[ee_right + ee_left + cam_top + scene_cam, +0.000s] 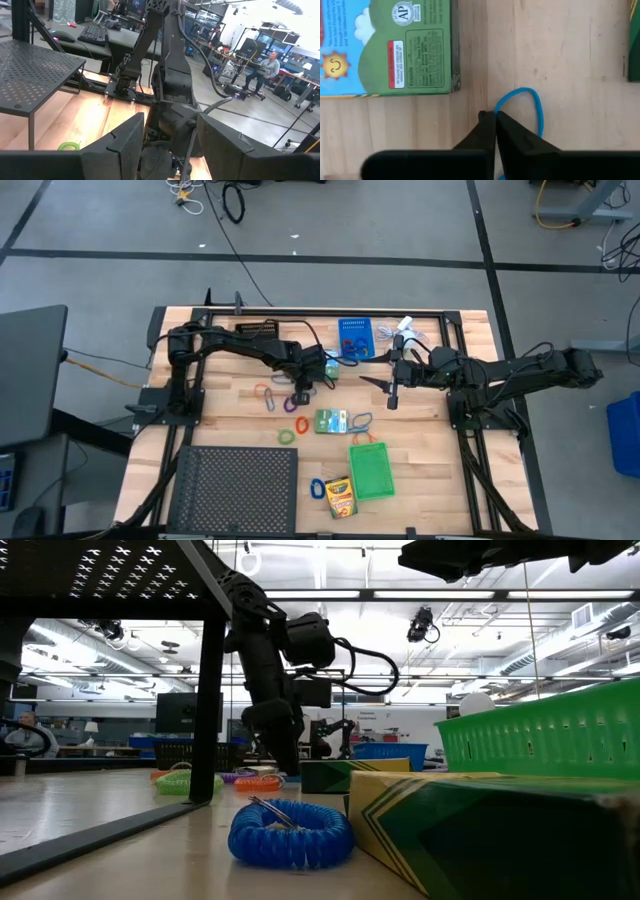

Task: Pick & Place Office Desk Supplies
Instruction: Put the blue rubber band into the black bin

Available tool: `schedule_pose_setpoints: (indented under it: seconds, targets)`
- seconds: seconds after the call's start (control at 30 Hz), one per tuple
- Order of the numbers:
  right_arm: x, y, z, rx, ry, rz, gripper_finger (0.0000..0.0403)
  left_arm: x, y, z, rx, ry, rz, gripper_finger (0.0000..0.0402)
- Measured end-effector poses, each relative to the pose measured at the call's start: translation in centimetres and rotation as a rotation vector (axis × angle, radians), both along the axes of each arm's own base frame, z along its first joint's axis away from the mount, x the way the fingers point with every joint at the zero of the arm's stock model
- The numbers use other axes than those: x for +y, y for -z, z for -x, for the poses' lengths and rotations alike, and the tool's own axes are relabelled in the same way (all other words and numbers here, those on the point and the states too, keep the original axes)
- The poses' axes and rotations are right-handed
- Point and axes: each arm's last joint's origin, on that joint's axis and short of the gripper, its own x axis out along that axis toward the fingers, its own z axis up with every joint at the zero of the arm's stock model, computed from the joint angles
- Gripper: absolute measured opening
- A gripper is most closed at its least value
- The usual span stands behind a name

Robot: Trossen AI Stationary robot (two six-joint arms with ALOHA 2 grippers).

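Blue rubber-band loop (530, 107) pinched in left gripper (495, 116), jaws shut on it, loop lying flat on wood table (230, 395) just ahead of the tips, green-white box (390, 47) at its 10 o'clock. Blue bin (354, 337) sits ~2 o'clock from left gripper, right arm nearer. Right gripper (392, 392) hangs open at 3 o'clock, holding nothing. Count, high view: bins 3 seen (blue, green (371, 471), black), crayon boxes x3, loose loops several, can't count exactly

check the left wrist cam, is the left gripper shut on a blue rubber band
Yes, the left gripper has its fingers pressed together on the blue rubber band, whose loop sticks out past the tips.
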Motion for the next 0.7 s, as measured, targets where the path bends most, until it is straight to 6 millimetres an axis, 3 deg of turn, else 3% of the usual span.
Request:
schedule_pose_setpoints:
  seconds: [0.23, 0.43, 0.7]
  targets:
    - [0.0, 0.0, 0.0, 0.0, 0.0, 0.0, 0.0192, 0.0, -0.3, 0.0, -0.009, -0.028, -0.04, 0.0004]
    - [0.0, 0.0, 0.0, 0.0, 0.0, 0.0, 0.0192, 0.3, -1.9, 0.3, -0.031, -0.098, -0.15, 0.0002]
    - [0.0, 0.0, 0.0, 0.002, 0.0, 0.0, 0.0192, 0.2, -3.7, 0.6, -0.083, -0.115, -0.17, 0.0001]
